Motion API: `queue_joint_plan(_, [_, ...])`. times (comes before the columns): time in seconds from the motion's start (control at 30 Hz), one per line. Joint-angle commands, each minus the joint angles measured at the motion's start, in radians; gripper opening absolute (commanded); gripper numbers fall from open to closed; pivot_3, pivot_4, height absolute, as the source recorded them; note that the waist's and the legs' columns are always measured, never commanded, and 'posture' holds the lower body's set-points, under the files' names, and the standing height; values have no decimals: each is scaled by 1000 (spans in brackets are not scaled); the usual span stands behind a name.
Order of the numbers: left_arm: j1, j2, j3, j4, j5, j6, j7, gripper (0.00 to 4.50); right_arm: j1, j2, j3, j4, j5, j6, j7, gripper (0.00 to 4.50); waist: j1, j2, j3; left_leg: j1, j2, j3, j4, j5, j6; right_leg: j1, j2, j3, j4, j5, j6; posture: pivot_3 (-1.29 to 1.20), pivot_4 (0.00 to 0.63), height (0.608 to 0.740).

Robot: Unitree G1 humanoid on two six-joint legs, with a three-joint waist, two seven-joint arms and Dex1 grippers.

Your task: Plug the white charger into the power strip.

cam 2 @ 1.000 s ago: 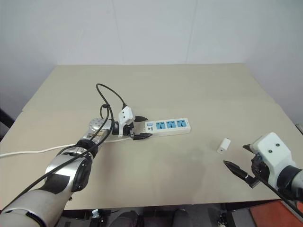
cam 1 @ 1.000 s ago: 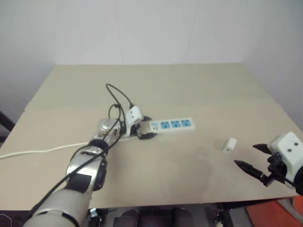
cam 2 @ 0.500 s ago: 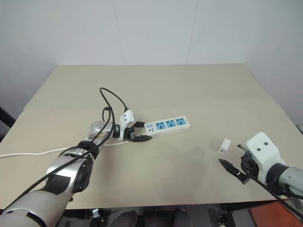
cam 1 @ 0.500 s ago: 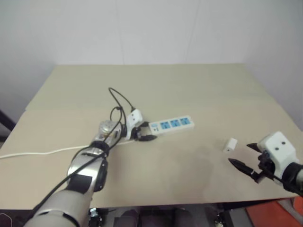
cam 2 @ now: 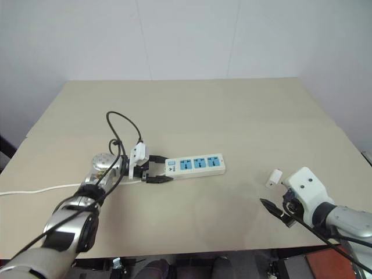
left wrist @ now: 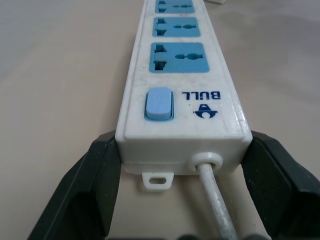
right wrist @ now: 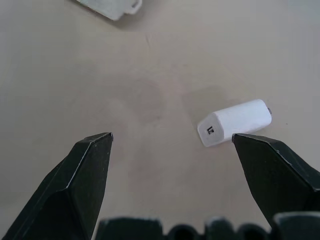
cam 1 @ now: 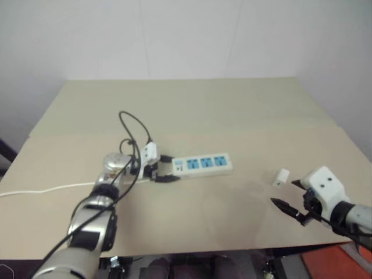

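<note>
On the tabletop (cam 2: 232,110), the power strip (cam 2: 195,165) lies left of centre with my left gripper (cam 2: 156,169) at its left end, the white charger (cam 2: 274,177) well right, just beyond my right gripper (cam 2: 278,202).

Bare test room or lab, plain white walls (cam 2: 186,35), single beige table (cam 2: 192,110), nothing domestic around

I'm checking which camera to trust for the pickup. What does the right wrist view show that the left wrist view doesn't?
The right wrist view shows the white charger lying on its side on the table, between and just ahead of the open right gripper.

The left wrist view shows the left gripper open around the switch end of the power strip, with its blue switch and cord.

Both show the beige tabletop and part of the strip.
</note>
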Motion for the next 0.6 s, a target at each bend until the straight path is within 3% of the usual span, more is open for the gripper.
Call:
queue_joint_plan(0.03, [61, 8, -11, -183, -55, 86, 16, 3989, -50, -13, 39, 27, -21, -44, -6, 4500, 0, 0, 0, 0, 0, 0, 0, 0, 0, 0, 0, 0, 0, 0, 0, 0, 150, 740])
queue_joint_plan(0.1, [95, 10, -15, -247, -79, 137, 19, 4470, -77, -15, 64, 47, -27, -53, -3, 4500, 1, 0, 0, 1, 0, 0, 0, 0, 0, 0, 0, 0, 0, 0, 0, 0, 150, 740])
queue_joint_plan(0.33, [115, 14, 2, -212, -143, 112, 0, 4470, -107, -27, 88, 91, -50, -76, 5, 4500, 5, 0, 0, 1, 0, 0, 0, 0, -1, 0, 0, 0, 0, 0, 0, 0, 150, 740])
queue_joint_plan(0.6, [28, -12, 53, 63, -205, -34, -111, 4470, -97, -23, 56, 55, -35, -56, 7, 4500, 5, 0, 0, 2, -1, 0, 0, 0, 0, 1, 0, 0, 0, 0, 0, 0, 150, 740])
